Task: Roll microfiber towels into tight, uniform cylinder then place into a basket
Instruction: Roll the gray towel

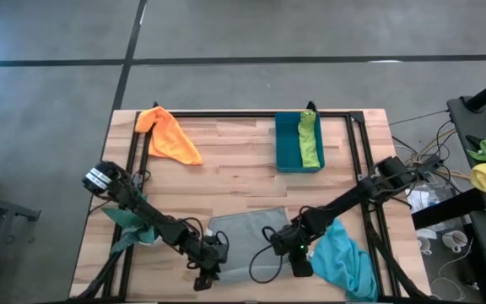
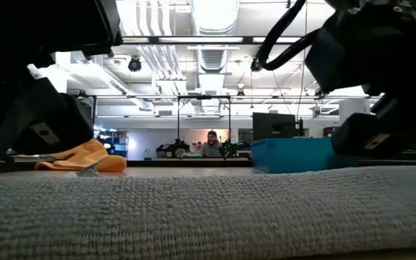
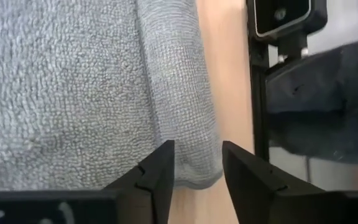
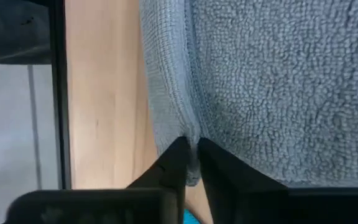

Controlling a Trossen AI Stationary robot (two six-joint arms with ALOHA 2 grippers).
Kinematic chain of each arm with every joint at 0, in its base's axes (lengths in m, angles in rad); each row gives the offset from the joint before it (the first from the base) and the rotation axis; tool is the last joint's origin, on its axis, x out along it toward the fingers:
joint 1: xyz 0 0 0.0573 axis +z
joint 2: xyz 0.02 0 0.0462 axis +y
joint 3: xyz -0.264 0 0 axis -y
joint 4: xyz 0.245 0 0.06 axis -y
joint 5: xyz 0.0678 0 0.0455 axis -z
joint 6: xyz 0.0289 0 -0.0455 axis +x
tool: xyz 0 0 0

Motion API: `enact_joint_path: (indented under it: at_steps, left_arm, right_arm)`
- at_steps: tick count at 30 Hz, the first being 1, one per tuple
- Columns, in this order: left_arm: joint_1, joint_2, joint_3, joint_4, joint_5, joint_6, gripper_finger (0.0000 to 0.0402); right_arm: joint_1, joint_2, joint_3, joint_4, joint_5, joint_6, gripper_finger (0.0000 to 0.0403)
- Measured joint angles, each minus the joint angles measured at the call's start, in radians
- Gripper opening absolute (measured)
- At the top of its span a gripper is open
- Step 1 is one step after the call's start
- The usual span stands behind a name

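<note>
The grey towel [image 1: 247, 236] lies flat at the table's near middle, its near edge turned over into a narrow fold [image 3: 179, 93]. My left gripper [image 3: 197, 171] is open at the fold's left end, one finger on each side of it. My right gripper [image 4: 191, 155] is shut on the fold's right end. The orange towel [image 1: 169, 135] lies at the far left. The teal basket [image 1: 298, 142] stands at the far right with the lime green towel [image 1: 310, 139] inside. A turquoise towel [image 1: 344, 257] lies bunched at the near right. My left gripper has the folded edge's left end [image 3: 194, 155] between its spread fingers; I cannot tell whether either finger touches it. My right gripper pinches the fold's right end [image 4: 190, 134] between its two fingers, slanting down from the right side. The towel lies on the table.
A black frame runs round the tabletop; its near rail [image 3: 257, 124] lies just beyond the towel's near edge. A dark teal cloth [image 1: 125, 221] sits under the left arm. A person [image 2: 211, 144] shows far off in the room.
</note>
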Motion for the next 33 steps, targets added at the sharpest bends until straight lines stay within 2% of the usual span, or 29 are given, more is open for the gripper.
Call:
enact_joint_path:
  at_steps: [5, 8, 16, 19, 24, 28, 33]
  left_arm:
    - [-0.008, -0.001, 0.012, 0.003, -0.015, -0.108, 0.0148]
    - [-0.013, 0.002, 0.012, 0.003, -0.023, -0.12, 0.0151]
    - [-0.05, 0.003, 0.008, 0.01, -0.122, -0.119, 0.0148]
    - [-0.05, 0.003, 0.007, 0.019, -0.133, -0.111, 0.0118]
    - [-0.053, 0.003, 0.002, 0.072, -0.135, -0.086, 0.0018]
    - [-0.072, 0.002, 0.001, 0.067, -0.127, -0.09, 0.0007]
    - [-0.085, -0.042, -0.002, 0.049, -0.123, -0.097, 0.0002]
  right_arm:
    - [0.001, 0.0, 0.0, -0.001, 0.003, 0.002, 0.0087]
    - [0.001, 0.0, 0.0, -0.001, 0.031, 0.011, 0.0102]
    - [0.019, -0.015, 0.076, -0.025, 0.087, -0.009, 0.01]
    - [0.029, -0.016, 0.107, -0.038, 0.095, -0.037, 0.0092]
    - [0.031, -0.015, 0.165, -0.113, 0.149, -0.071, 0.008]
    - [0.034, -0.015, 0.247, -0.183, 0.256, -0.123, 0.0079]
    - [0.017, -0.015, 0.311, -0.189, 0.401, -0.135, 0.0079]
